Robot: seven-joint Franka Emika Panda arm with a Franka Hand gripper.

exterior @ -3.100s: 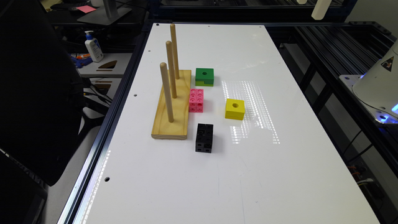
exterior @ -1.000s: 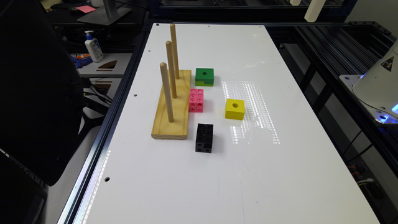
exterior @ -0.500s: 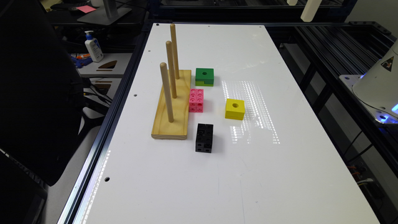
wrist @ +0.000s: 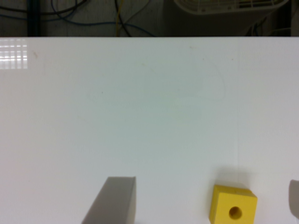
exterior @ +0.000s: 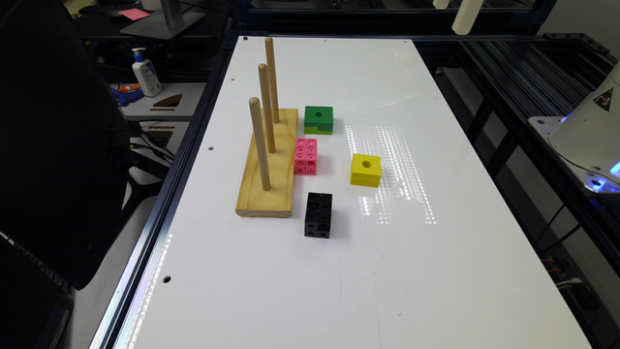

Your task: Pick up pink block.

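The pink block (exterior: pixel 305 156) lies flat on the white table (exterior: pixel 339 291), long side running away from the camera, close beside the wooden peg base (exterior: pixel 269 169). It is a small bright pink piece of joined cubes with round holes. My gripper (exterior: pixel 464 19) hangs high over the table's far end, well away from the pink block. In the wrist view my gripper (wrist: pixel 208 186) is open, its grey fingers (wrist: pixel 114 200) spread wide with nothing held, and the yellow block (wrist: pixel 232 210) lies on the table below them.
A black block (exterior: pixel 318 214) of similar build sits in front of the pink one. The green block (exterior: pixel 318 119) sits behind it and the yellow block (exterior: pixel 365 169) to the exterior view's right. Three tall pegs (exterior: pixel 259 140) rise from the wooden base. The robot base (exterior: pixel 586 140) stands at the right.
The gripper has drifted toward the exterior view's left along the top of the frame. The blocks and the peg base have not moved.
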